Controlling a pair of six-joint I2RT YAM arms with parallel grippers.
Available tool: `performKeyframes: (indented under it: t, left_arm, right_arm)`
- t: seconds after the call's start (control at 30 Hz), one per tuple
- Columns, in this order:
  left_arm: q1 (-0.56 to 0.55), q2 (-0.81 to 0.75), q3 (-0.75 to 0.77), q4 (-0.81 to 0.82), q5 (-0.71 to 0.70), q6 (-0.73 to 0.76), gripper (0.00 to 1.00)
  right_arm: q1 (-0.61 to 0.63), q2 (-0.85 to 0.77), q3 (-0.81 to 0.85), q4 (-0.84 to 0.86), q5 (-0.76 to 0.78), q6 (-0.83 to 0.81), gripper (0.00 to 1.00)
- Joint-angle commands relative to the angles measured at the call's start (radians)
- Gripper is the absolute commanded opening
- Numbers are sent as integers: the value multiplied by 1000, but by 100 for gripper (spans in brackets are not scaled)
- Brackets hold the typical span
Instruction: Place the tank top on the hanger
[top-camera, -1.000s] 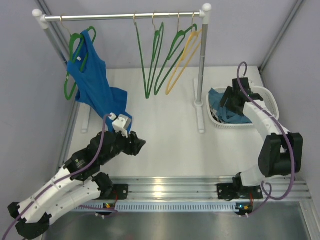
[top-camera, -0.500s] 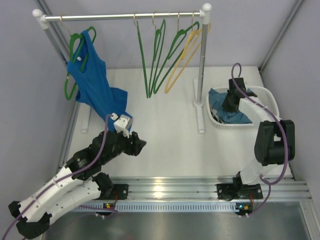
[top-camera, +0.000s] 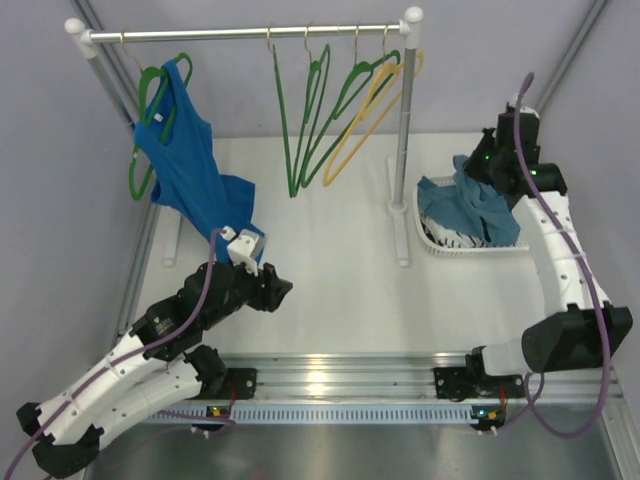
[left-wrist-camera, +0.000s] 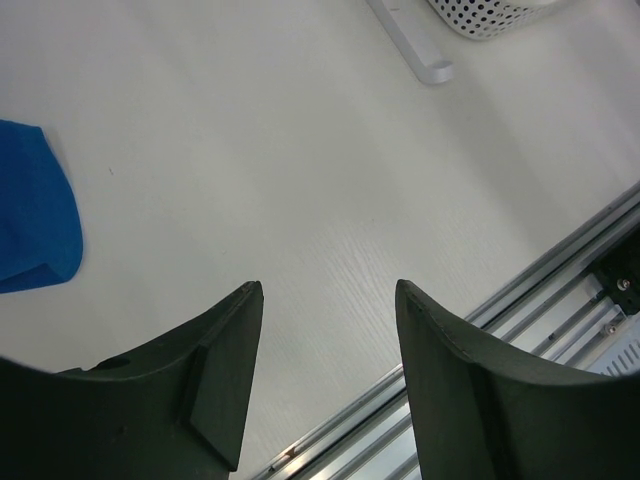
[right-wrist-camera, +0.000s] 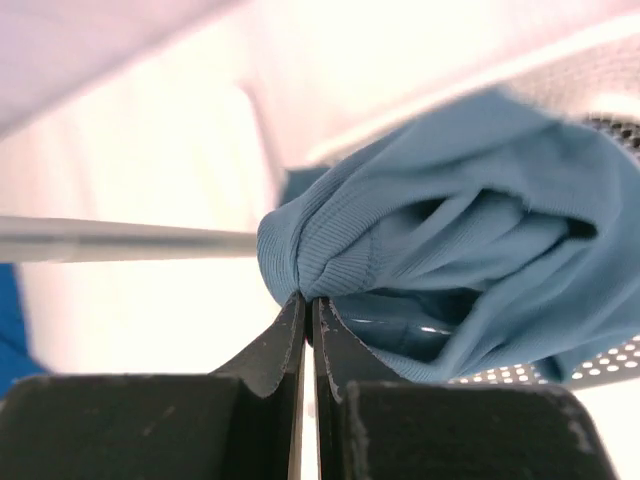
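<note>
- Near edge: the arms' mounting rail (top-camera: 340, 372) runs along the front of the surface (top-camera: 330, 270). The left wrist view cuts this rail off at its lower right corner.
- The left hand (left-wrist-camera: 325, 290) hangs low over the surface just beyond the rail, its fingers spread with nothing between them. Bare surface lies ahead of it, out to the rack's foot (left-wrist-camera: 410, 40).
- To that hand's left, the hem of a royal-blue top (top-camera: 190, 180) trails down onto the surface. It hangs on the rack's left end and reaches close to the left arm's wrist.
- Middle ground: open surface lies between the two arms. The rack's right post (top-camera: 404, 130) stands just beside the left rim of the white basket (top-camera: 425, 228).
- The right hand (right-wrist-camera: 305, 300) has its fingers pressed together, pinching a ribbed fold of the tank top (right-wrist-camera: 450, 250). It holds that fold up over the basket's far side, near the right wall.
- The rest of the tank top (top-camera: 480, 212) drapes down into the basket, and how much of it is clear of the basket cannot be told. A striped cloth beneath it is mostly hidden.
- The right wrist view is blurred and overexposed beyond the cloth.
- Far edge: a green hanger (top-camera: 321, 72) hangs among others on the rail (top-camera: 250, 33), left of the post and well apart from the right hand.
</note>
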Motion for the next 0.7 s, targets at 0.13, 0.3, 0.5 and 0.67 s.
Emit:
performKeyframes:
  t: [0.13, 0.3, 0.5, 0.67]
  left_arm:
    - [-4, -16, -2, 33, 3, 5, 61]
    - [-4, -16, -4, 34, 5, 5, 61]
    - [-4, -17, -4, 33, 2, 4, 61]
    - [-2, -24, -4, 50, 43, 2, 61]
  right_arm:
    - [-5, -145, 302, -150, -136, -30, 0]
    - [0, -187, 481, -192, -256, -24, 0]
    - [12, -230, 543, -189, -432, 29, 0]
    - [66, -337, 384, -120, -521, 79, 0]
